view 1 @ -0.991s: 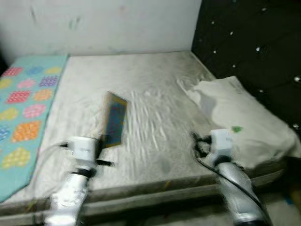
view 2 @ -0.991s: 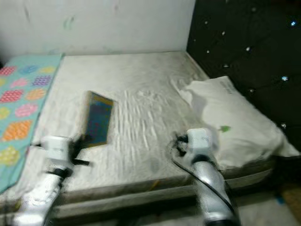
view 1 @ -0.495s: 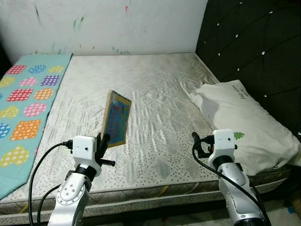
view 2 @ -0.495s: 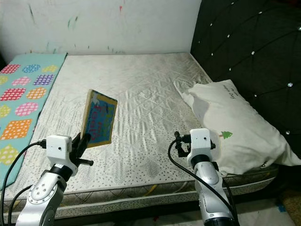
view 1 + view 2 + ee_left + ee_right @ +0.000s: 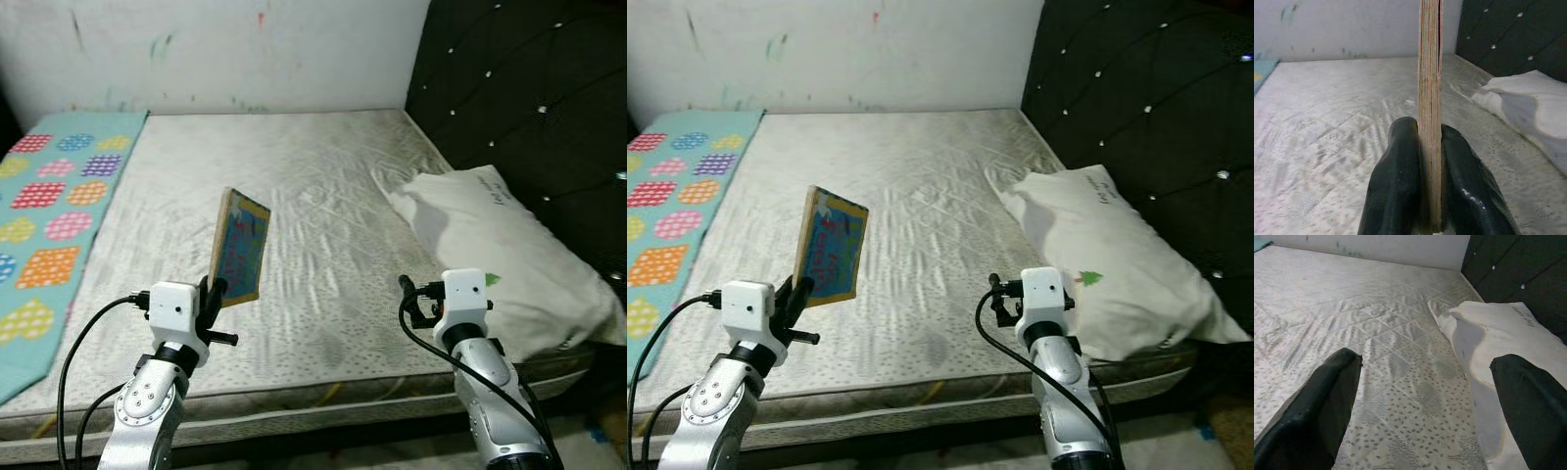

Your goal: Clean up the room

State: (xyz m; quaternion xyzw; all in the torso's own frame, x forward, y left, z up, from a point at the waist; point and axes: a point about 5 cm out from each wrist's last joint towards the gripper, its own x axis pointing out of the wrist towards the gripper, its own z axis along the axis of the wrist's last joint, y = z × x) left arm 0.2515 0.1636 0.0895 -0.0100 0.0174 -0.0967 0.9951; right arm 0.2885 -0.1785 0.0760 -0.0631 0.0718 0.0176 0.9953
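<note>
White wall and a black tufted headboard (image 5: 529, 88) meet at the far corner of the bed (image 5: 323, 196), whose bare quilted mattress lies before me. Along its left edge lies a teal blanket (image 5: 54, 211) with coloured patches, and at the right edge, against the headboard, lies a white pillow (image 5: 500, 255).

My left tool (image 5: 1430, 183) is pinching a thin picture book (image 5: 239, 248) by its lower edge. The left wrist view shows both black fingers (image 5: 1396, 181) pressed flat against the covers, with the page edges running straight up between them. The book stands upright in the air above the near left part of the mattress, its long axis nearly vertical and its colourful cover turned toward the pillow side.

My right tool (image 5: 1425, 396) is spread wide and carries nothing. It hovers above the near edge of the bed, just beside the pillow's near corner, pointing across the mattress toward the far edge.

As I judge it, the book already sits in my left arm's grip, so the next move is carrying it off the bed to wherever it belongs. Held only by one narrow edge, it could tip or slip if I swing it quickly.
</note>
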